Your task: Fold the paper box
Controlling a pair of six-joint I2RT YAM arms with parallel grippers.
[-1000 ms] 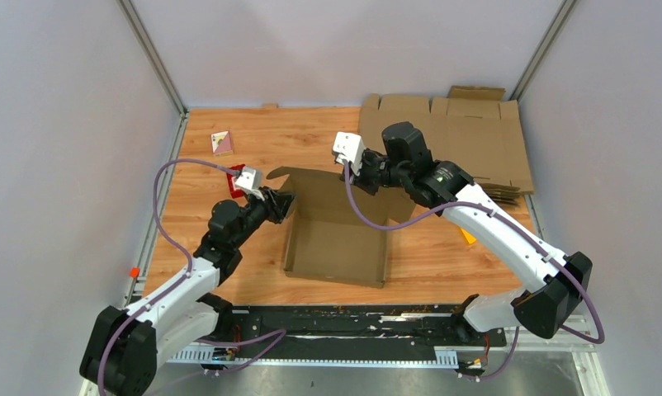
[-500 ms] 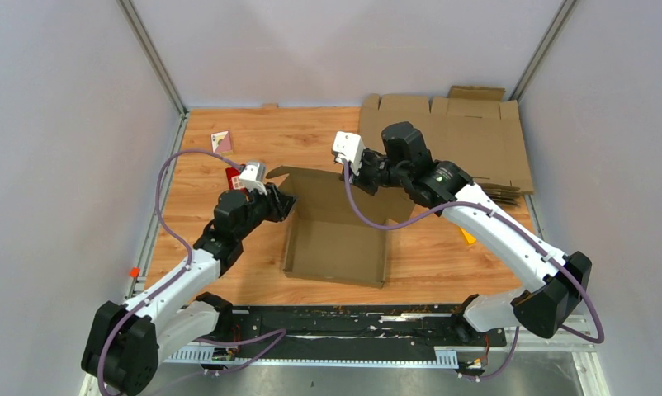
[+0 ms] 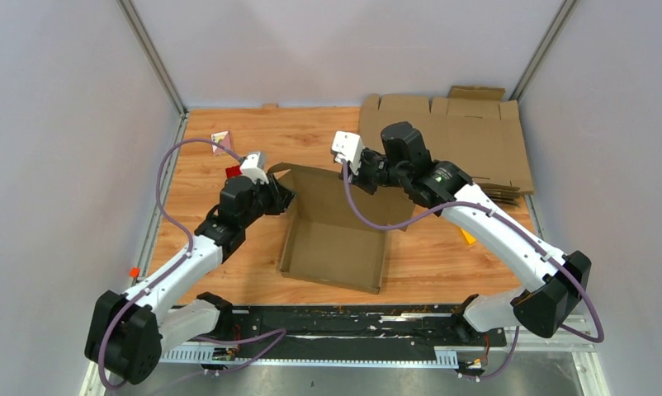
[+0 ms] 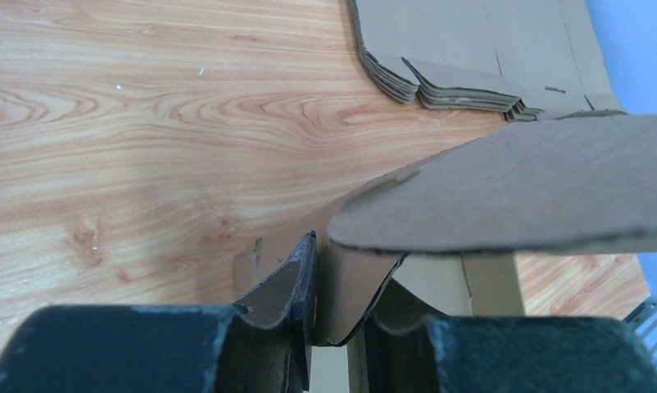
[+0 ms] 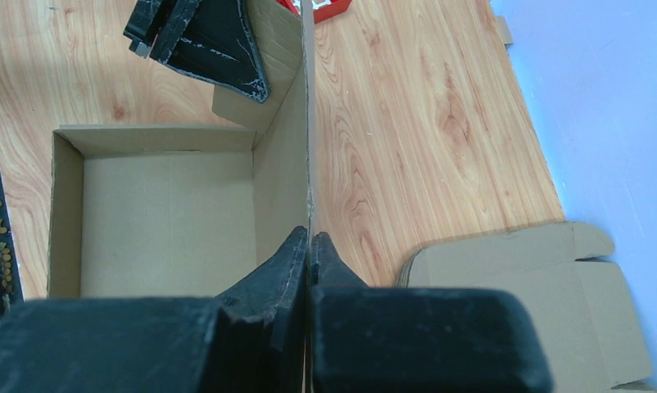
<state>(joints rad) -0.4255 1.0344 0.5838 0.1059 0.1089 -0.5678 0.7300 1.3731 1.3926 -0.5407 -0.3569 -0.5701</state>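
The paper box point(image 3: 336, 243) is a shallow brown cardboard tray in the middle of the table, with its rear lid panel standing up. My right gripper point(image 3: 367, 180) is shut on the lid's top edge and holds it upright; in the right wrist view its fingertips point(image 5: 310, 239) pinch the thin panel edge above the box floor point(image 5: 165, 221). My left gripper point(image 3: 283, 196) is at the box's far left corner. In the left wrist view it point(image 4: 337, 286) is closed on a curved side flap point(image 4: 358, 278), under the overhanging lid point(image 4: 538, 184).
A pile of flat cardboard sheets point(image 3: 468, 136) lies at the back right, also in the left wrist view point(image 4: 464, 57). A small red box point(image 3: 233, 172) sits just behind the left gripper. A small pink card point(image 3: 220, 140) lies at the back left, and an orange bit point(image 3: 468, 238) lies under the right arm.
My left gripper has turned, but has hardly moved from its place. The box's left corner shifted slightly. The right gripper has barely moved.
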